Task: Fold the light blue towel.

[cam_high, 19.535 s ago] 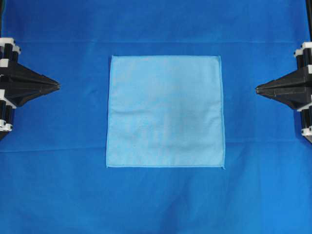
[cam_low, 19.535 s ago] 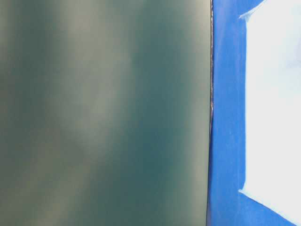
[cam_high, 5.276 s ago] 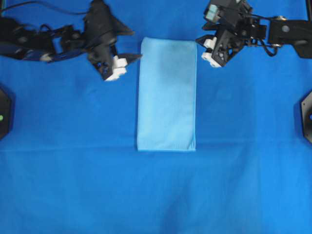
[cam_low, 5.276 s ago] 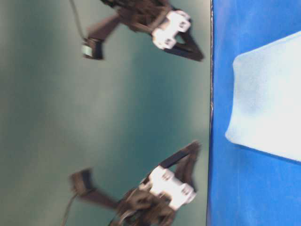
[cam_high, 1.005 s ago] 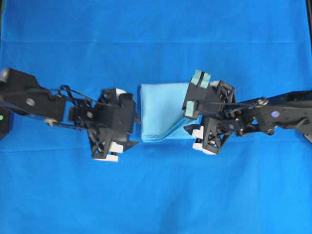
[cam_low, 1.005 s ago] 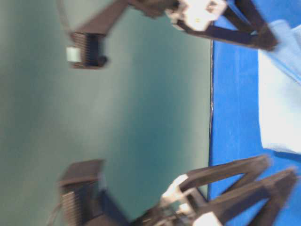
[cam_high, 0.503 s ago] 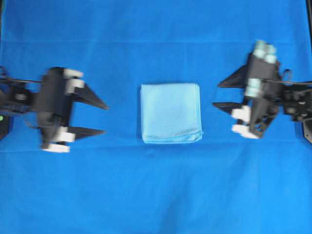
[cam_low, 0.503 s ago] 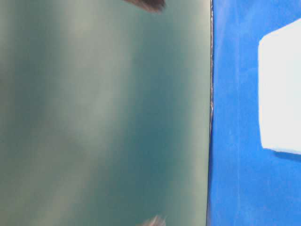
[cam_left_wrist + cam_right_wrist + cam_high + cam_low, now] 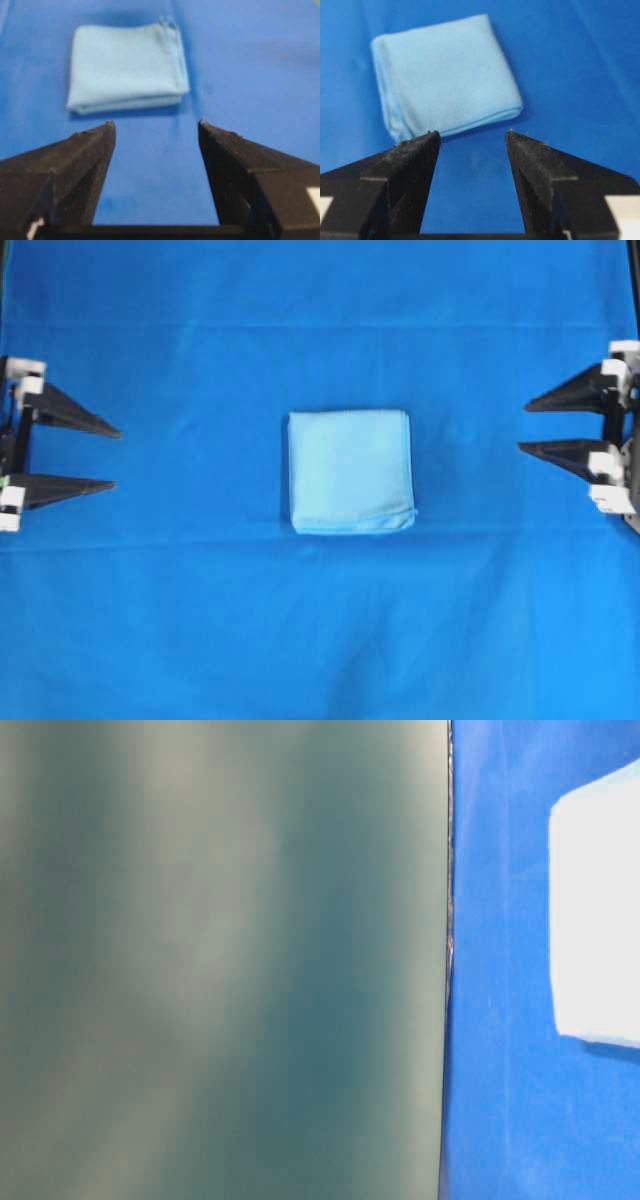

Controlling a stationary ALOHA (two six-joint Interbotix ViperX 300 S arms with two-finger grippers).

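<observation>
From overhead we see the towel [image 9: 350,471] folded into a small, nearly square packet, lying flat near the middle of the sheet [image 9: 320,640] that covers the table. Its hemmed edges sit along the lower side, with a slight corner poking out at the lower right. The left gripper [image 9: 117,458] is at the left edge of the view, its fingers [image 9: 65,411] spread apart and pointing toward the towel, holding nothing. The right gripper [image 9: 521,427] is at the right edge, its fingers [image 9: 560,397] likewise parted and empty. Both are well apart from the towel.

In the table-level view, a blurred grey-green surface fills most of the picture. To the right we make out a strip of the sheet [image 9: 490,1020] and one end of the towel [image 9: 600,920], washed out to near white. Neither gripper shows here.

The left wrist view looks between the spread fingers [image 9: 87,160] of the left gripper [image 9: 154,122]. The towel [image 9: 125,60] lies ahead on the sheet [image 9: 250,65], its stacked layers visible along the near edge.

The right wrist view shows the right gripper [image 9: 473,133] with its fingers [image 9: 415,165] apart and empty. The towel [image 9: 445,75] lies just beyond the tips, rounded fold edges facing us, on the sheet [image 9: 570,60].
</observation>
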